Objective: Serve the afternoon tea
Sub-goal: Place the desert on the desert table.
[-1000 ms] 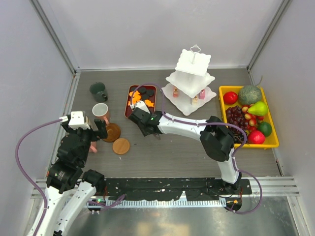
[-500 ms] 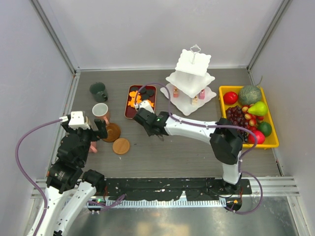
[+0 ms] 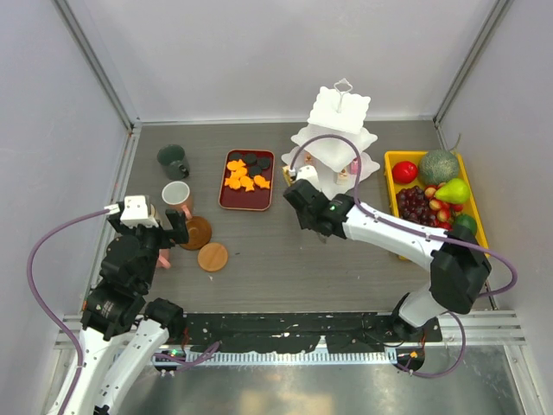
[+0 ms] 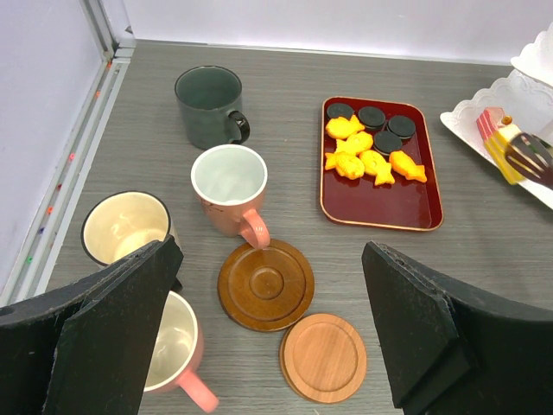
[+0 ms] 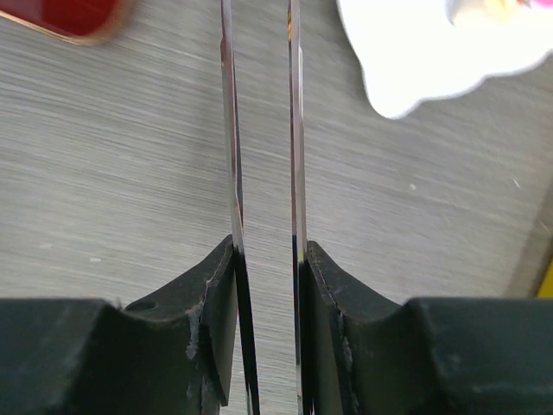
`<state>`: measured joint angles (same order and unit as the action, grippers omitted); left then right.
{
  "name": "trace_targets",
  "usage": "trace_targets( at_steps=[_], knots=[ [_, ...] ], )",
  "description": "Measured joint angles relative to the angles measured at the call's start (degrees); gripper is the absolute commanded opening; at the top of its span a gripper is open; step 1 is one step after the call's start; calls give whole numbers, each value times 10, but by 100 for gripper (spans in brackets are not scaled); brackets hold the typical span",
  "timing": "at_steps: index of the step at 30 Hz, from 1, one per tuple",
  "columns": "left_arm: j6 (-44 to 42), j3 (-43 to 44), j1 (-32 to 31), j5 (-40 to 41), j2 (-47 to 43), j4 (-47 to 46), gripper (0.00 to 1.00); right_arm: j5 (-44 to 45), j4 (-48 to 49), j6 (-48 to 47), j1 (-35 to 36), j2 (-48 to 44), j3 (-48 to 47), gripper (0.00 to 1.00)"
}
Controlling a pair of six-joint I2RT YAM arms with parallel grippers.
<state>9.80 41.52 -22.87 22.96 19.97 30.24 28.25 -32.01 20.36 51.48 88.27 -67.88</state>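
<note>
My right gripper [image 3: 301,188] is shut on the metal tongs [image 5: 229,130], whose two blades run up between its fingers. It hovers by the bottom tier of the white three-tier stand [image 3: 341,108]. The tongs' tip [image 4: 531,157] sits beside a pink-yellow sweet [image 4: 494,130] on that tier; whether it holds anything is hidden. Orange sweets [image 4: 363,160] and black round sweets [image 4: 371,117] lie in the dark red tray [image 4: 389,203]. My left gripper [image 4: 268,328] stands open above two brown coasters [image 4: 266,284], near the dark green mug [image 4: 207,105], a pink mug [image 4: 230,190] and a cream mug [image 4: 125,229].
A second pink mug [image 4: 177,346] stands under my left finger. The yellow tray [image 3: 449,256] of fruit lies at the right, by the right arm's elbow. Grey walls close in the table on the left, right and back.
My right arm has swung right from the dark red tray to the stand, carrying the tongs, and its jaws have narrowed. The left arm has not moved.
</note>
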Motion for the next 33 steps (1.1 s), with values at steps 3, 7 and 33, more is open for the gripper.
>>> trace_targets(
  at_steps=[3, 7, 33],
  knots=[
    [0, 0, 0, 0, 0, 0, 99, 0, 5, 7, -34, -16, 56, 33],
    [0, 0, 0, 0, 0, 0, 99, -3, 10, 12, -72, -27, 107, 33],
    [0, -1, 0, 0, 2, 0, 99, -23, 90, 8, -167, 19, 118, 33]
  ],
)
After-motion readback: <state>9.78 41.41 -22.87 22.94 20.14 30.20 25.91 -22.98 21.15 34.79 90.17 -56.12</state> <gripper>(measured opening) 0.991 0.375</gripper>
